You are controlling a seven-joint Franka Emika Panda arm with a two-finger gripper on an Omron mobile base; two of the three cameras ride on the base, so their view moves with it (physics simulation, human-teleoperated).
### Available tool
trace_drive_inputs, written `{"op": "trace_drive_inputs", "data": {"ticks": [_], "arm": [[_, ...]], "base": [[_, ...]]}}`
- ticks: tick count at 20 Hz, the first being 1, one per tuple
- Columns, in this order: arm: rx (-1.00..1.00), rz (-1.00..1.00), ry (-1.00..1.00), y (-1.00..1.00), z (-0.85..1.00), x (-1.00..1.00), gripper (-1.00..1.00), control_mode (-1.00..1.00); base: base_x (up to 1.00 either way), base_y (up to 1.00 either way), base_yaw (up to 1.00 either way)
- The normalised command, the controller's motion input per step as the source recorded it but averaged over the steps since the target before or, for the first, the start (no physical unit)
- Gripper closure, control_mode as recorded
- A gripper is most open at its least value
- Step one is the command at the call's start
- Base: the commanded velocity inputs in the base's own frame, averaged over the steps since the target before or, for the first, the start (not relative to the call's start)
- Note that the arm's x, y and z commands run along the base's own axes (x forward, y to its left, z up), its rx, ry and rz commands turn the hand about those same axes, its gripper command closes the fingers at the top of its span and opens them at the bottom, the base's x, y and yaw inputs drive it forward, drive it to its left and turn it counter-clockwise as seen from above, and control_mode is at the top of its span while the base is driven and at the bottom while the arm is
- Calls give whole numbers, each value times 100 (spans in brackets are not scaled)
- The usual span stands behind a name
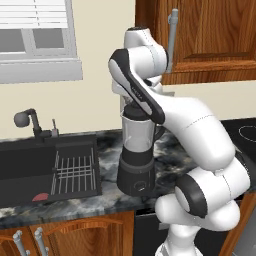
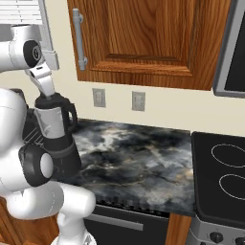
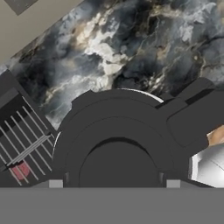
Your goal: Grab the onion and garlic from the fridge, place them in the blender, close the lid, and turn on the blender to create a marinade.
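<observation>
The blender stands on the dark marbled counter beside the sink, a clear jar on a black base with a front knob. In the right base view the blender shows its black side handle. The black domed lid sits on the jar's rim. My gripper hangs straight down just above the lid, open, its fingertips standing apart on either side of the raised middle. From the base cameras the gripper is right at the jar's top. Onion, garlic and fridge are out of view.
A black sink with a wire rack and a flat reddish disc lies left of the blender, with a faucet behind it. A stove lies to the right. Wooden cabinets hang overhead.
</observation>
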Motion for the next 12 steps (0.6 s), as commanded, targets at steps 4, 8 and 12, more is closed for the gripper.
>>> {"op": "trace_drive_inputs", "data": {"ticks": [4, 8, 12], "arm": [[0, 0, -5, 0, 0, 0, -100, -100], [0, 0, -11, 1, 0, 0, -100, -100], [0, 0, -15, 0, 0, -4, -100, -100]], "base": [[0, 0, 0], [0, 0, 0], [0, 0, 0]]}}
